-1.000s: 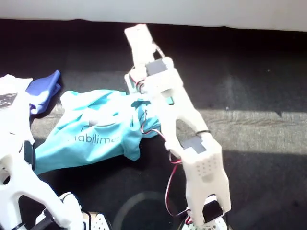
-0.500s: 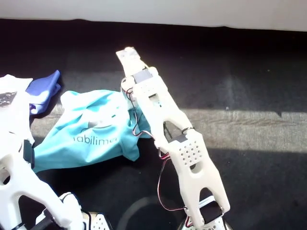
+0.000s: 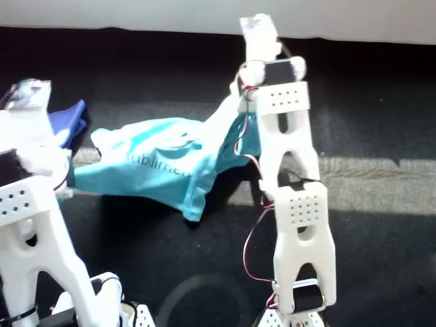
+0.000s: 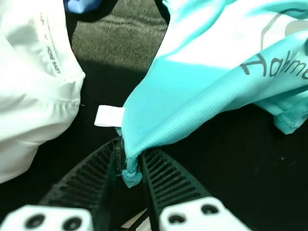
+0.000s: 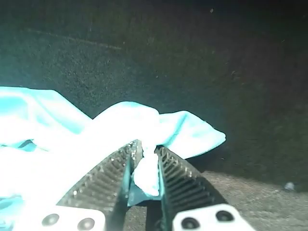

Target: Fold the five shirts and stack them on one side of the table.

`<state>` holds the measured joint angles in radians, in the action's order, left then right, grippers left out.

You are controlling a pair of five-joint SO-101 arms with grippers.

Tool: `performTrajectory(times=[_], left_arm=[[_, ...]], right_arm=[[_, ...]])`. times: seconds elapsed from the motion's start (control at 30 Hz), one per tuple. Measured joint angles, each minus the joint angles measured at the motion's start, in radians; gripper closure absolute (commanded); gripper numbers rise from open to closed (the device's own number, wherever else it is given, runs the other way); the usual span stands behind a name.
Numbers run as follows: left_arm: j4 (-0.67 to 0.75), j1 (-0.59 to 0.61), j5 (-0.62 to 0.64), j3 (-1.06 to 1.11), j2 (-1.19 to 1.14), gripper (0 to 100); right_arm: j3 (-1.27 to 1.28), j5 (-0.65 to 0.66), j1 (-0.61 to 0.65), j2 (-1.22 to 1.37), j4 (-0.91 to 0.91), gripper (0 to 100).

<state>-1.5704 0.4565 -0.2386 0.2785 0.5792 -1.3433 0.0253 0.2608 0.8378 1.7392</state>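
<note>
Fine-mesh cloth teal shirt (image 4: 192, 82), rough matt table (image 3: 381, 184)

High overview; wrist close-ups on shirt (image 3: 160, 163)

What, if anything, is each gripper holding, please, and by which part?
Both hold the turquoise shirt: the left gripper pinches a hem corner, the right gripper a bunched fold at its opposite end.

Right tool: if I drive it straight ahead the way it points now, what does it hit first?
The right tool is shut on the teal shirt, so it would first push into that shirt's bunched fold just ahead. Beyond that lies the dark table, though how far off is unclear.
</note>
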Motion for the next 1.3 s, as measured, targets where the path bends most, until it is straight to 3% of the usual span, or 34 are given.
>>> performTrajectory(times=[0.1,0.23,0.5,0.63,0.83,1.03,1.23,1.3], left_arm=[[0.002,-0.117,0.058,-0.149,-0.025,99],[-0.038,-0.176,0.091,-0.347,-0.172,99],[-0.181,-0.255,0.091,-0.689,-0.549,99],[-0.189,-0.288,0.091,-0.654,-0.552,99],[-0.190,-0.299,0.084,-0.387,-0.559,99],[-0.190,-0.169,0.015,-0.189,-0.559,99],[-0.190,0.005,-0.077,-0.123,-0.559,99],[-0.190,0.060,-0.107,-0.123,-0.559,99]], right_arm=[[-0.011,0.012,-0.081,-0.080,0.011,99.2],[0.077,0.018,-0.187,-0.255,0.014,99.2],[0.721,0.074,-0.245,-0.809,0.014,99.2],[1.125,0.074,-0.245,-1.057,-0.006,99.2],[1.720,0.086,-0.232,-1.349,-0.157,99.2],[2.130,0.245,-0.080,-1.587,-0.244,98.8],[2.194,0.292,-0.009,-1.723,-0.209,73.8],[2.191,0.292,-0.002,-1.748,-0.187,70.4]])
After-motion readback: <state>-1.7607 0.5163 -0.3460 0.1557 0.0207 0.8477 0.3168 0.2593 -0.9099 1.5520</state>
